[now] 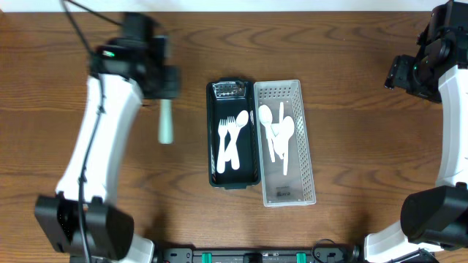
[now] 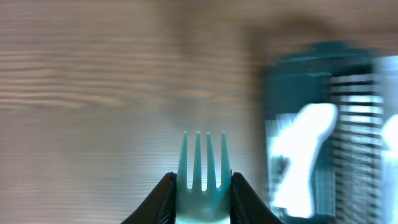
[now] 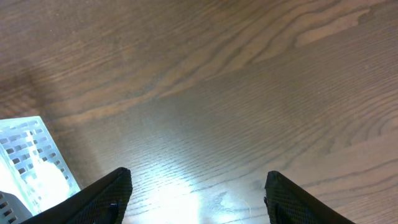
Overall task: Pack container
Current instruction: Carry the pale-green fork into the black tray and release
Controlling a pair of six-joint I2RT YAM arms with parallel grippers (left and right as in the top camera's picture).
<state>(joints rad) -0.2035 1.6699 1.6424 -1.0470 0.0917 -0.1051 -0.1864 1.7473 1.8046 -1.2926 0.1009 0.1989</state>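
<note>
Running wide under everything, the bench [image 1: 351, 44] is dark brown wood with long wavy grain and a low sheen that throws a pale glare in the right wrist view. Of the room, only a thin light strip shows past its far edge in the overhead view. At mid-bench stand two long rectangular containers, side by side and touching along their long walls. The dark green container [image 1: 251, 161] on the left is smooth plastic with rounded corners and holds white plastic forks [image 1: 230, 139] lying lengthwise and overlapping. The white basket [image 1: 303, 175] on the right is translucent, perforated with rows of small holes, and holds white spoons [image 1: 278, 131] with oval bowls. Left of the dark container and apart from it, the white-shelled left arm [image 1: 95, 139] reaches up the bench. The left jaws are closed on a pale mint fork [image 1: 167, 123], whose straight flat handle points toward the near edge. In the left wrist view the dark fingers [image 2: 163, 199] pinch the fork at its neck on both sides, and four slim tines stand up between them. That view is blurred, so the containers appear only as dark and white smears at the right. The right arm [image 1: 428, 62] sits at the far right corner, well away from both containers. The right jaws stand wide open over bare wood and grip nothing, their black textured fingers [image 3: 106, 196] at the lower edge of the right wrist view, with a corner of the white basket at the left edge.
</note>
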